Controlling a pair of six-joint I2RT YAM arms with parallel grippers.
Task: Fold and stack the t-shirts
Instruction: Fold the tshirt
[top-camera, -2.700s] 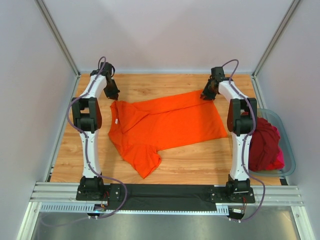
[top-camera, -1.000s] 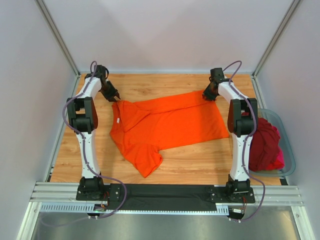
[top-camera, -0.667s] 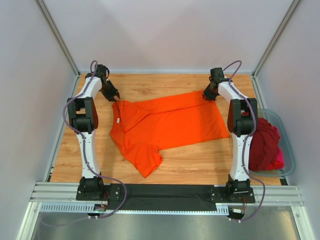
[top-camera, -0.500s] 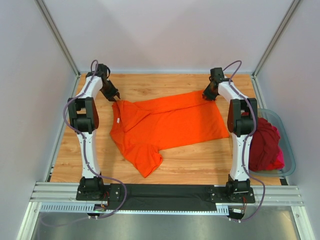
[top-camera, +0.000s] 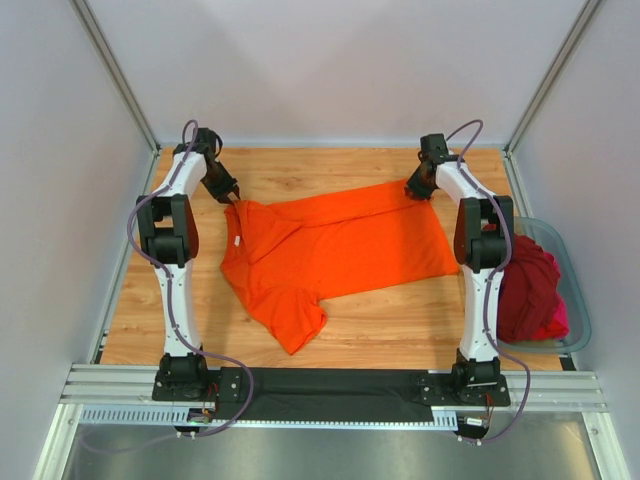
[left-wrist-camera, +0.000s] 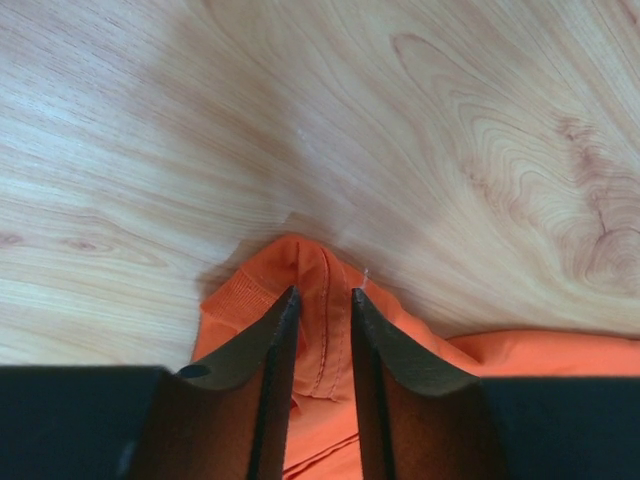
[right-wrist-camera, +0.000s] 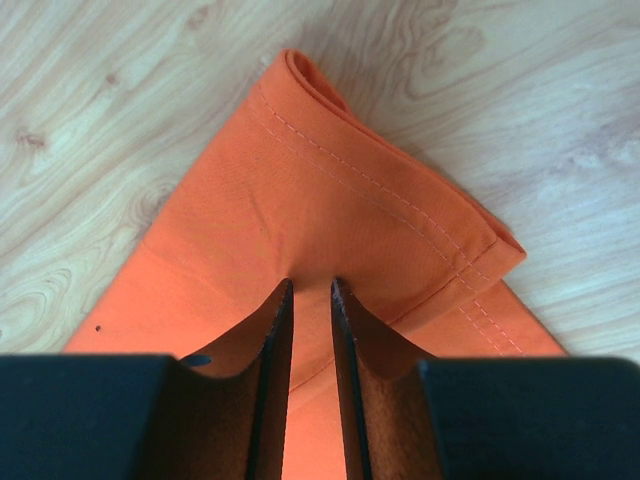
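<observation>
where the wooden tabletop (top-camera: 370, 320) runs between the two arms, the orange tee (top-camera: 330, 250) lies spread across its middle, mostly flat, its collar end toward the left arm and its hem toward the right, with one sleeve rumpled toward the near edge. just off the right side stands a tub (top-camera: 578, 320), heaped with a red tee (top-camera: 525, 290), and a sliver of pink tee (top-camera: 560, 322) shows beneath it. the left claw (left-wrist-camera: 322, 295) is down at the orange tee's far left corner, its fingers narrowly apart around a raised ridge of orange cloth with a seam. the right claw (right-wrist-camera: 310, 285) is at the far right corner, fingers nearly together, just over the cloth just behind the folded-over hem.
</observation>
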